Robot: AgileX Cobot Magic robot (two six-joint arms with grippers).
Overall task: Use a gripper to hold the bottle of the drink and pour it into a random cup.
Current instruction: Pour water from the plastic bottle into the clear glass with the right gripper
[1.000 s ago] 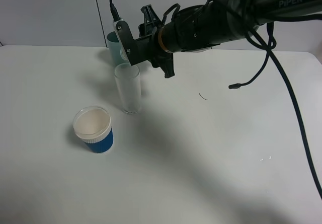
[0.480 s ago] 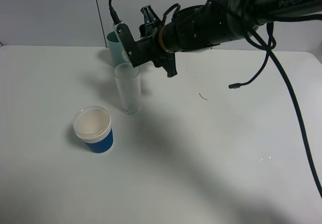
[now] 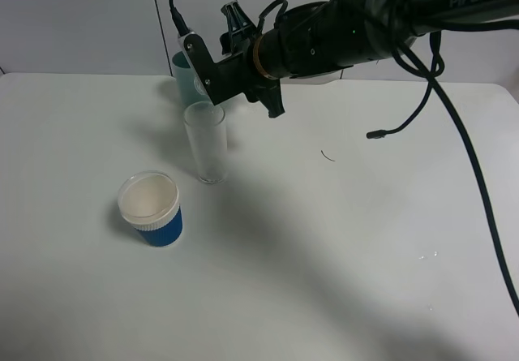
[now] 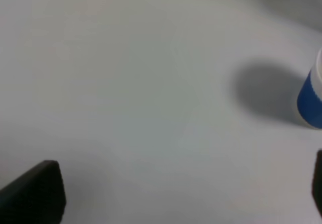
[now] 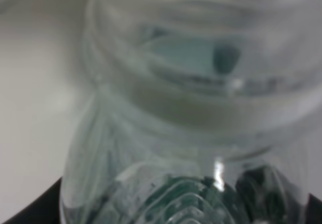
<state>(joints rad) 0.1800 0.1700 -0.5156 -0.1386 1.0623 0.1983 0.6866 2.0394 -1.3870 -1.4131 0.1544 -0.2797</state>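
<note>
My right gripper (image 3: 212, 81) reaches across from the right and hangs just above the rim of the cup (image 3: 207, 143), a tall clear glass standing on the white table. It is shut on the bottle of the drink (image 5: 186, 133), a clear ribbed bottle with a dark green label that fills the right wrist view. In the exterior high view the black claw hides the bottle almost entirely. I cannot tell whether there is liquid in the cup. My left gripper (image 4: 176, 194) is open over bare table, with only its dark fingertips (image 4: 35, 194) showing.
A teal cup (image 3: 183, 73) stands right behind the glass, under the gripper. A blue cup with a wide white rim (image 3: 150, 208) sits to the front left, also seen as the blue cup (image 4: 312, 98). A loose black cable end (image 3: 377, 135) dangles from the arm.
The right arm has risen slightly and rolled a little above the glass, still gripping the bottle. The cups have not moved.
</note>
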